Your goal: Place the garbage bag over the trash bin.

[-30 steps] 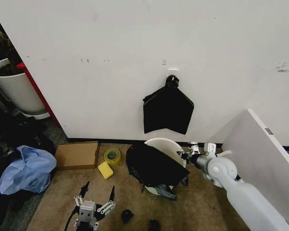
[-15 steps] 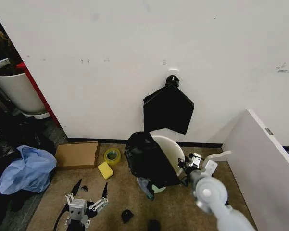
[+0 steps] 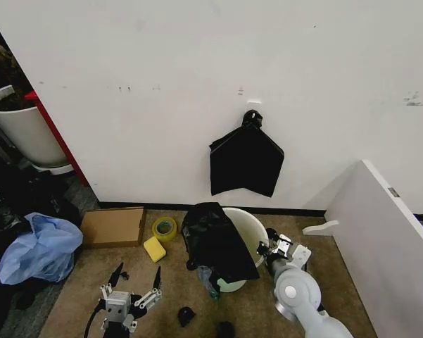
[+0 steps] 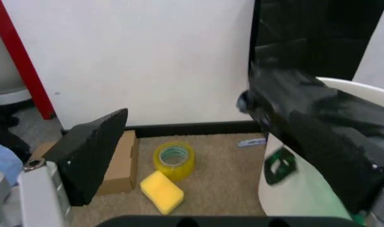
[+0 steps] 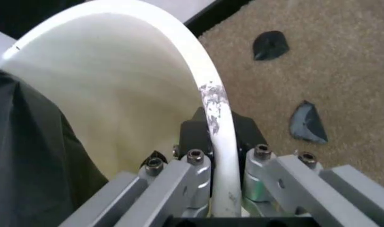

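The trash bin (image 3: 250, 229) is a small white bucket standing on the carpet by the wall, tilted a little. The garbage bag (image 3: 215, 243), glossy and black, is draped over the bin's left side and part of its mouth. My right gripper (image 3: 268, 248) is shut on the bin's right rim. In the right wrist view the rim (image 5: 212, 101) runs between the fingers (image 5: 198, 137), with the bag (image 5: 28, 161) over the far side. My left gripper (image 3: 138, 276) hovers well above the carpet left of the bin, open and holding nothing. The left wrist view shows the bag (image 4: 305, 132) on the bin (image 4: 293, 198).
A flat black bundle (image 3: 245, 160) hangs on the wall above the bin. A tape roll (image 3: 164, 227), yellow sponge (image 3: 154, 248) and cardboard box (image 3: 112, 226) lie to the left. Farther left are a light blue bag (image 3: 39, 248) and white tub (image 3: 24, 130). A white panel (image 3: 387, 232) stands at the right.
The bin has been turned and tilted a little, with the bag still on it. My right arm has drawn in closer. My left gripper has shifted slightly.
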### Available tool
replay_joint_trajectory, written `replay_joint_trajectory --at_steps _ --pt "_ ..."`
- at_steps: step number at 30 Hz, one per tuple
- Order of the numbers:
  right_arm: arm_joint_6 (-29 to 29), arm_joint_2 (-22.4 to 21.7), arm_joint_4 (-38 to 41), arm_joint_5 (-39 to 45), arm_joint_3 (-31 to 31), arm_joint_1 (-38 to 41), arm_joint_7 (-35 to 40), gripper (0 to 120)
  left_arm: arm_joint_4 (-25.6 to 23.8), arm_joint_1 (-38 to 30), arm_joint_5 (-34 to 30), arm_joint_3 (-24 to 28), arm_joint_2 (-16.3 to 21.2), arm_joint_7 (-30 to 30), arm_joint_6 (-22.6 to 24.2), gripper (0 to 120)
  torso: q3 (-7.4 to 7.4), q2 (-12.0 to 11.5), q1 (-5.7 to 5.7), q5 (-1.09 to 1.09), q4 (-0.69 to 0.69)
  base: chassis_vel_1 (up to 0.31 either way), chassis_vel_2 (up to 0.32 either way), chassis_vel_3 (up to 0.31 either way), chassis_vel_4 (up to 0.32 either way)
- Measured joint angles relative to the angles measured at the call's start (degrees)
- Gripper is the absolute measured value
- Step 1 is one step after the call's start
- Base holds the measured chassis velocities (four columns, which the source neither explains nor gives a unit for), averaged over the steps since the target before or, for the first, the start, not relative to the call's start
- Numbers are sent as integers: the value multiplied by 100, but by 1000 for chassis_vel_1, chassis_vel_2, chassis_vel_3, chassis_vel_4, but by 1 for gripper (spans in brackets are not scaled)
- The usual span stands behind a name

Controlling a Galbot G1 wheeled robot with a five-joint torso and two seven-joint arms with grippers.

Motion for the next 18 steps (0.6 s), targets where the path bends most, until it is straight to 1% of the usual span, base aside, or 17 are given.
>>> replay_joint_trajectory --at_steps 4,5,9,10,11,16,17,18 --pt "29 32 -4 -38 -37 -73 138 2 62 -79 25 82 -12 -9 -6 100 0 0 0 0 0 0 0 0 0" --pt "45 37 -4 -58 -38 -94 163 4 71 -101 27 99 -13 -12 -7 100 0 0 0 0 -1 0 0 0 0" --pt "267 -34 114 -332 -39 -228 176 20 96 -199 23 152 -3 -22 -7 100 0 0 0 0 0 0 0 0 0" --pt "267 -34 114 -332 -39 -228 176 20 96 -199 23 152 -3 -22 -7 100 0 0 0 0 0 0 0 0 0" --pt "297 -74 163 -379 -39 -262 149 24 105 -213 23 164 -1 -23 -7 100 0 0 0 0 0 0 0 0 0" --pt "258 -245 379 -579 65 -467 -19 46 125 -256 19 218 -13 -26 -22 100 0 0 0 1 0 0 0 0 0" --pt "258 -245 379 -579 65 -467 -19 46 125 -256 19 218 -13 -26 -22 100 0 0 0 1 0 0 0 0 0" --pt "256 -286 472 -751 91 -555 -116 49 125 -261 10 217 -14 -27 -25 100 0 0 0 1 0 0 0 0 0"
